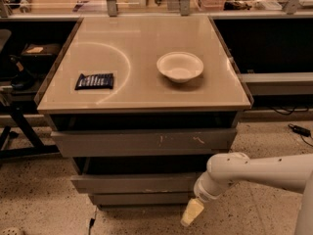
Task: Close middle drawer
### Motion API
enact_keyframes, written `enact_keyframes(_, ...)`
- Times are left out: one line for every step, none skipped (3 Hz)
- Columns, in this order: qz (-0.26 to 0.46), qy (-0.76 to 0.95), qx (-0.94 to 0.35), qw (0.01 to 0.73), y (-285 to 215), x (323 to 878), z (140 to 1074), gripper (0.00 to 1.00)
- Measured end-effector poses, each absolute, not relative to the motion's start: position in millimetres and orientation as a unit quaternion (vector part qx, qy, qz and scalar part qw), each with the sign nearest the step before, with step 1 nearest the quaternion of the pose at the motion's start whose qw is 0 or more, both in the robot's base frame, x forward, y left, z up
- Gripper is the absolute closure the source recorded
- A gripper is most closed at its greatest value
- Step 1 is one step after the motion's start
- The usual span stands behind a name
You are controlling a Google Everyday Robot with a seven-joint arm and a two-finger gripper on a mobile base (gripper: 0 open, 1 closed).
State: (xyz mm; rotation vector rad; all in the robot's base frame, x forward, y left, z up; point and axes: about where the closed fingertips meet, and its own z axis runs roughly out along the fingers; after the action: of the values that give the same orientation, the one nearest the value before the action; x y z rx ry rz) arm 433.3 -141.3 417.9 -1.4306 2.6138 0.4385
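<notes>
The middle drawer (137,182) is a wide plain grey front under the scratched top drawer (146,142). It stands out only a little from the cabinet, with a dark gap above it. My gripper (192,213) hangs on the white arm (259,170) that reaches in from the right. It is at the drawer's right end, just in front of and below the front panel, pointing down and left toward the floor. It holds nothing that I can see.
A white bowl (180,66) and a dark snack packet (94,81) lie on the beige cabinet top (142,98). The narrower bottom drawer front (142,199) sits below. A black frame (19,126) stands at the left, a cable (298,130) on the floor at the right.
</notes>
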Motion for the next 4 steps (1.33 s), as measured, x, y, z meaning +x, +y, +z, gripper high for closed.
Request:
enact_keyframes(0.145,0.866,-0.474,0.065,-141.3,433.3,417.9,0.00)
enact_keyframes(0.145,0.866,-0.474,0.065,-141.3,433.2,417.9,0.18)
enact_keyframes(0.145,0.866,-0.474,0.065,-141.3,433.2,417.9,0.41)
enact_keyframes(0.145,0.866,-0.474,0.065,-141.3,433.2,417.9,0.65)
